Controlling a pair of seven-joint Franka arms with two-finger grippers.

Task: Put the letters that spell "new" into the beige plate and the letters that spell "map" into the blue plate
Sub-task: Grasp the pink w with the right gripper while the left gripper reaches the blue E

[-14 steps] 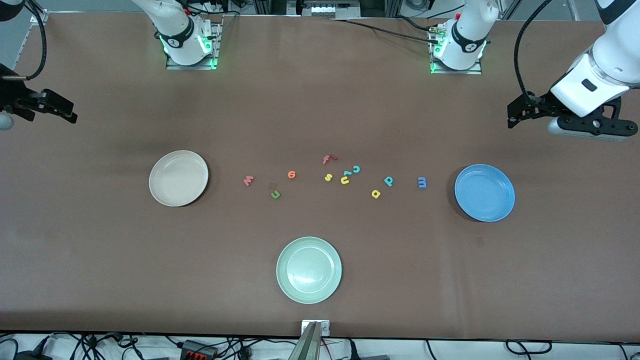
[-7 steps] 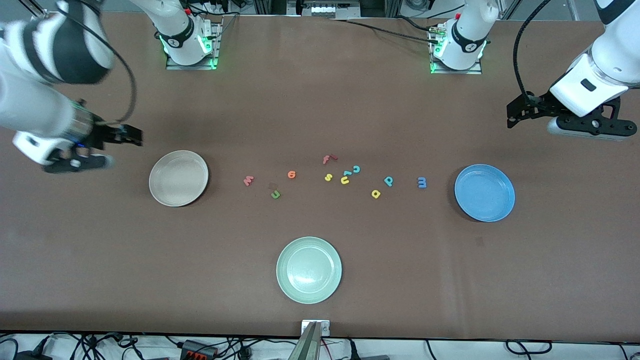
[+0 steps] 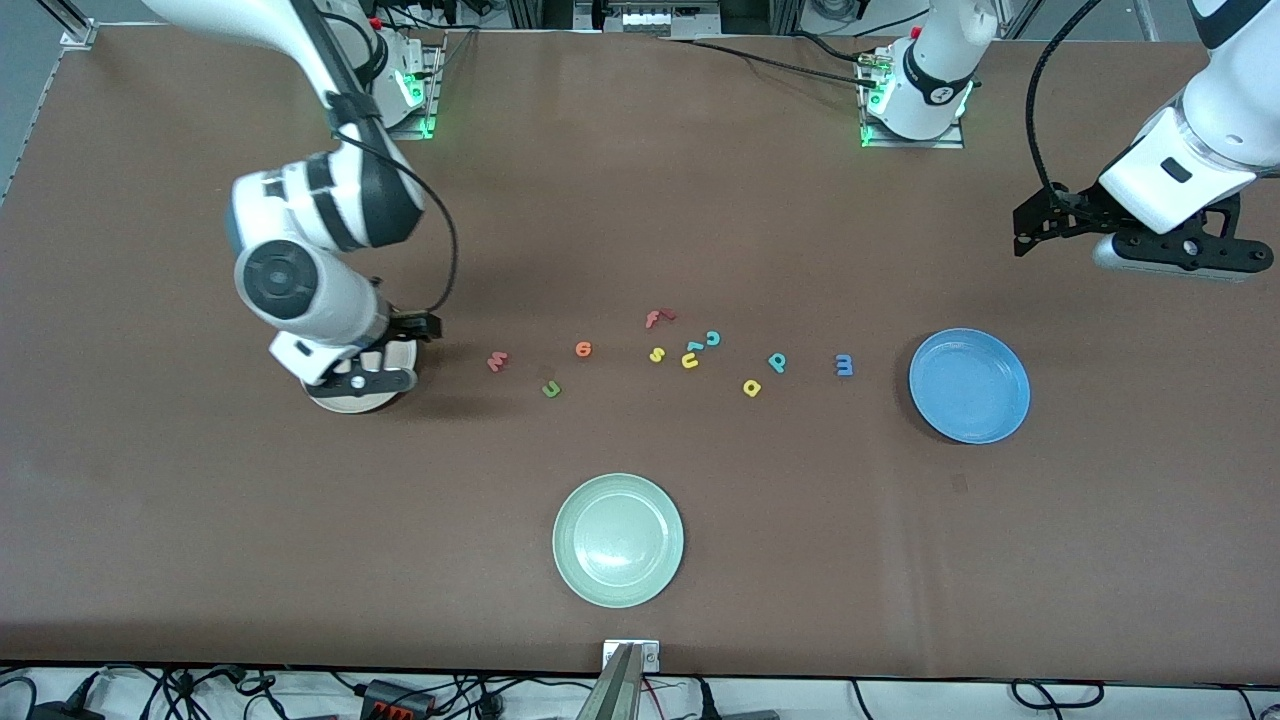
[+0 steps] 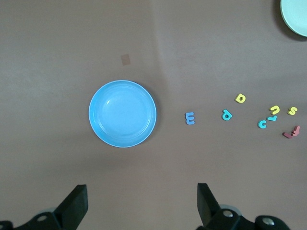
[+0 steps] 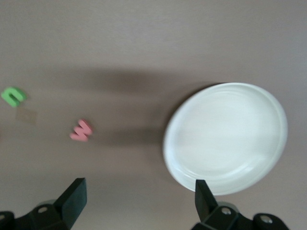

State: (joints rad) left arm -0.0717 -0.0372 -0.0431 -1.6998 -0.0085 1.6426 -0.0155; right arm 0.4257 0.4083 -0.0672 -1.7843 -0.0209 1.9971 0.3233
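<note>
My right gripper [image 3: 425, 328] hangs open over the beige plate [image 3: 345, 404], whose edge alone shows under the hand. The right wrist view shows the beige plate [image 5: 225, 136] whole, with the pink w [image 5: 81, 130] and green n [image 5: 13, 96] beside it, and the right gripper [image 5: 139, 201] empty. Along the table's middle lie the w [image 3: 497, 361], n [image 3: 551, 388], orange e [image 3: 583, 349], yellow a [image 3: 752, 387], teal p [image 3: 777, 362] and blue m [image 3: 844, 366], then the blue plate [image 3: 968, 385]. My left gripper [image 3: 1022, 228] waits open at the left arm's end; the left gripper [image 4: 142, 203] looks down on the blue plate [image 4: 123, 113] and m [image 4: 190, 118].
A red f [image 3: 655, 318], yellow s [image 3: 657, 354], yellow u [image 3: 690, 359] and teal c [image 3: 712, 338] cluster between the e and the p. A pale green plate [image 3: 618, 540] sits nearer the front camera than the letters.
My right arm has swung in from the right arm's end of the table and now covers most of the beige plate. The left arm has barely moved. No letter has shifted.
</note>
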